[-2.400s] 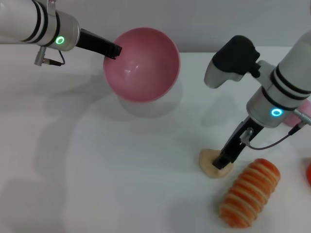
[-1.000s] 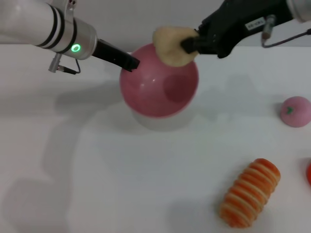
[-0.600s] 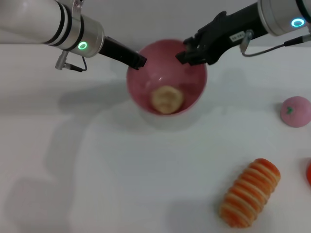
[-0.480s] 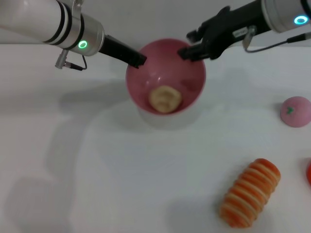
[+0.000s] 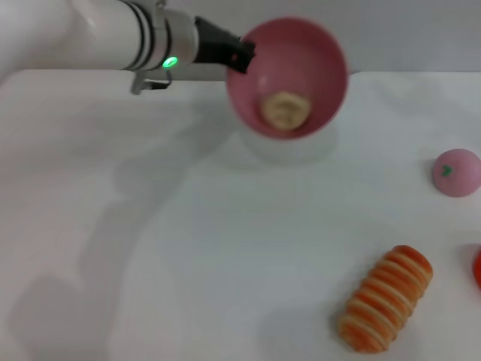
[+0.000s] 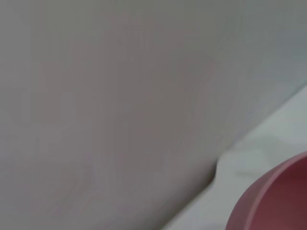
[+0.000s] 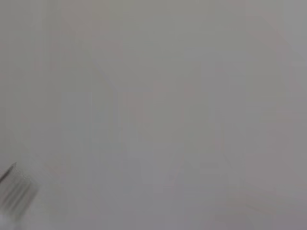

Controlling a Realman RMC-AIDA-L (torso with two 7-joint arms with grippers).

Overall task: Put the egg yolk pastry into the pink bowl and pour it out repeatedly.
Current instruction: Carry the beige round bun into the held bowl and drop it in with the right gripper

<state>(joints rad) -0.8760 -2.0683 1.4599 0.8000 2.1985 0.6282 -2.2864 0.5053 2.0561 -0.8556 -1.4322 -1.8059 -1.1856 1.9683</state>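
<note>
Head view: the left gripper point(image 5: 242, 57) is clenched on the rim of the pink bowl point(image 5: 325, 56), lifted and tilted, with the egg yolk pastry point(image 5: 286, 110) inside. Tip too fast and the pastry could roll off the table — toward the pink ball point(image 5: 456, 172).

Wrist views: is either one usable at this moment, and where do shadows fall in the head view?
Left wrist view: mostly a blank grey blur, with only an edge of the pink bowl in one corner. Right wrist view: featureless grey, nothing identifiable. Head view: soft shadows lie on the table under the bowl and the left arm; the pastry inside the bowl reads clearly.
</note>
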